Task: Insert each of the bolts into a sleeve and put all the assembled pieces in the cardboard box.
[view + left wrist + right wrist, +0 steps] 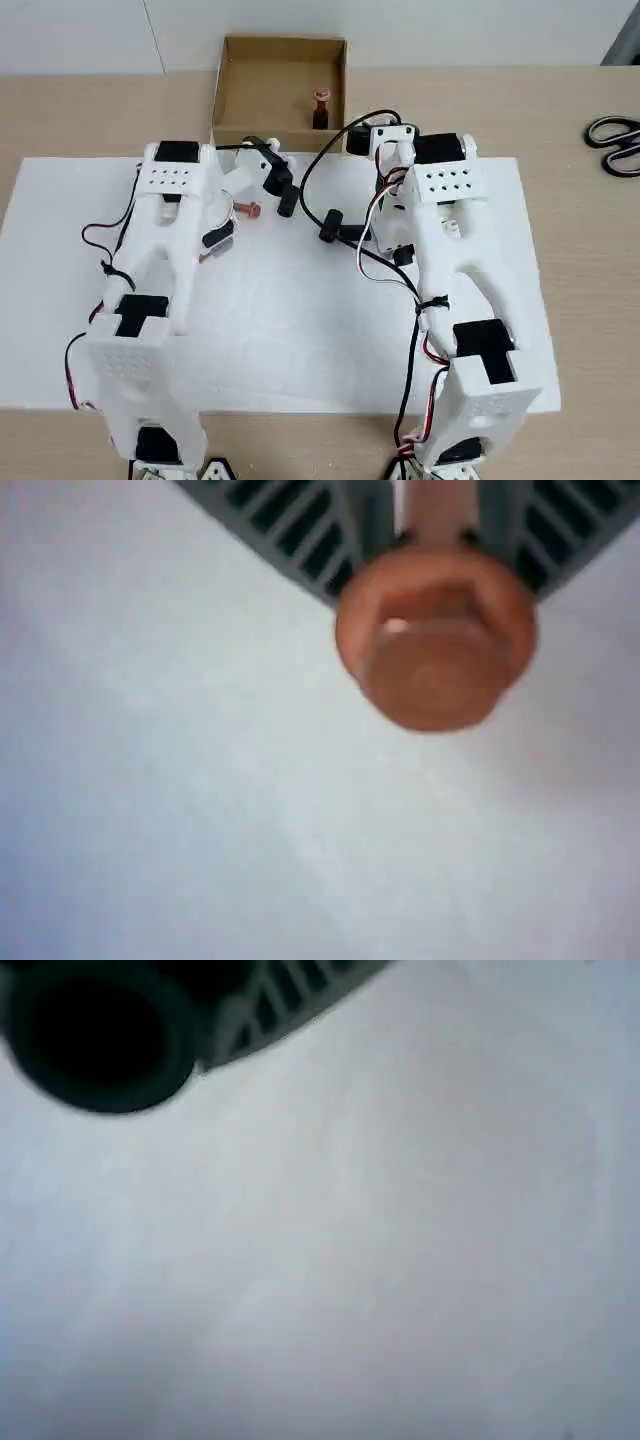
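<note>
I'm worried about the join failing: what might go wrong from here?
The bolt and sleeve are each held by one arm; if their axes don't line up, the bolt may jam at the sleeve's mouth or slip. The loose cable hanging between the arms might snag as they close in.

On my left wrist feed the bolt (435, 645) is a soft copper blur. Its shank runs off the frame edge between the ribbed pads (290, 525) clamped on it. The right wrist feed gives me a black sleeve (95, 1035), blurred and cut by the edge. From the high camera, the scissors (615, 145) are clipped at the side and the arm bases (165, 450) run off the near edge. The assembled piece (320, 108) in the cardboard box (225, 80) is too small for me to tell how deep its bolt sits.
</note>
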Controlling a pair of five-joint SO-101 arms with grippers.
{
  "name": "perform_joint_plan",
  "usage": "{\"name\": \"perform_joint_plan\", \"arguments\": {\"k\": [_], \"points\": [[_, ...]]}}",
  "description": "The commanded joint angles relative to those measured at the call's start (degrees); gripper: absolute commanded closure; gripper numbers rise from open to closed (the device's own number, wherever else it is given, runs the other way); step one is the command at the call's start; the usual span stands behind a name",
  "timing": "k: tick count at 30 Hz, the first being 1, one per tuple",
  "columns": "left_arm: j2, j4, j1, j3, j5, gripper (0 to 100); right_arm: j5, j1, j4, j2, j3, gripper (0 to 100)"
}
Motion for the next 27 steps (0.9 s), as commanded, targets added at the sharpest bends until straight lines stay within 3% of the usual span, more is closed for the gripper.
{"name": "perform_joint_plan", "arguments": {"k": [1, 13, 17, 27], "points": [[-3.96, -2.73, 0.09, 1.27, 1.05, 94, 0.53, 0.4, 0.92, -0.57, -1.05, 99.5], [-3.96, -6.86, 0.09, 6.29, 2.29, 91, 0.53, 0.4, 1.1, -0.57, -0.97, 99.5], [-3.96, -6.86, 0.18, 6.37, 2.29, 97, 0.53, 0.4, 1.1, -0.57, -0.97, 99.5], [-4.57, -4.31, 0.53, 5.93, 2.29, 99, 0.53, 0.4, 1.19, -0.57, -0.97, 99.5]]}}
